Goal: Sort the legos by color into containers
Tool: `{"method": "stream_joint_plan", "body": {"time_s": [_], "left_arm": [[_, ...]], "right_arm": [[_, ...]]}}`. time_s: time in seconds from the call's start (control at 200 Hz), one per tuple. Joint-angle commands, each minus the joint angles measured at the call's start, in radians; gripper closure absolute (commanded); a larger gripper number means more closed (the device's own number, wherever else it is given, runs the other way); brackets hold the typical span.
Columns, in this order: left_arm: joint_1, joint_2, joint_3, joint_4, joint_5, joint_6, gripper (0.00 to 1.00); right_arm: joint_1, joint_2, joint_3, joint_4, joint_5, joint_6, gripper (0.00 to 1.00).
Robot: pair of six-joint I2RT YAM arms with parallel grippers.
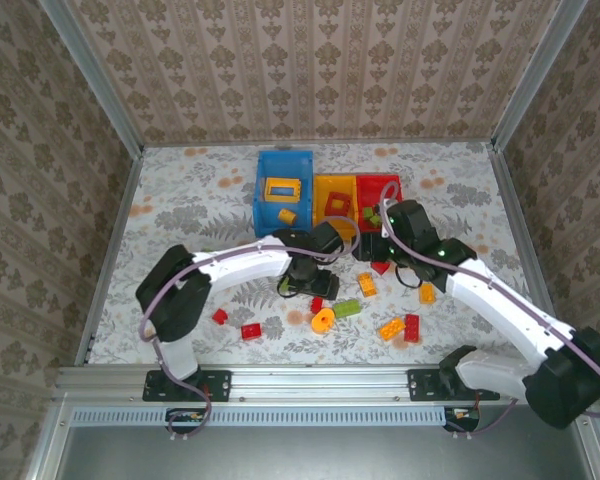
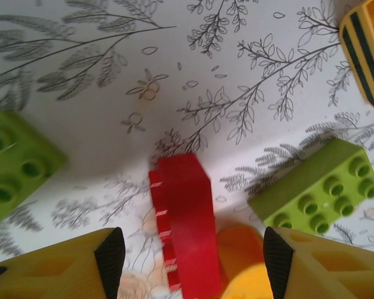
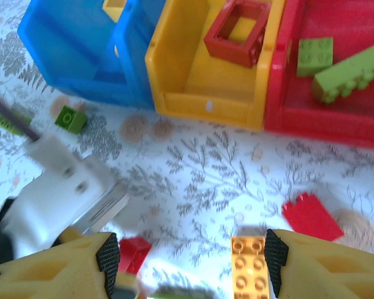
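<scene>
Left fingers (image 2: 110, 256) wide, straddling small red studded plastic brick (image 2: 184, 218) on worktop (image 2: 81, 68) | right fingers (image 3: 107, 258) wide, empty | brick likely light, rigid, slick: pinch flat side walls

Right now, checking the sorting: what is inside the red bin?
Two green bricks lie in the red bin: a small square one and a long one. From above, the right arm covers its near end.

High rear view over the whole table (image 1: 180, 200); both wrist views close above its middle
</scene>
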Motion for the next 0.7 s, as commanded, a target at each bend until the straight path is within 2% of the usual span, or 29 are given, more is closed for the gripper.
{"method": "stream_joint_plan", "body": {"time_s": [0.0,0.135,0.36,0.53,0.695], "left_arm": [[-0.007,0.052,0.053,-0.061,0.022,-0.022,0.40],[-0.008,0.105,0.082,-0.080,0.019,-0.016,0.56],[-0.010,0.112,0.115,-0.117,-0.066,-0.015,0.83],[0.014,0.081,0.240,-0.184,-0.142,0.004,0.86],[0.065,0.160,0.470,-0.257,-0.189,0.052,0.87]], "right_arm": [[0.003,-0.082,-0.043,-0.047,-0.027,0.041,0.34],[0.002,-0.133,-0.063,-0.074,-0.021,0.059,0.34],[0.001,-0.151,-0.062,-0.078,-0.008,0.073,0.35],[-0.017,-0.184,-0.049,-0.086,0.008,0.087,0.35],[-0.057,-0.225,-0.041,-0.066,0.033,0.120,0.36]]}}
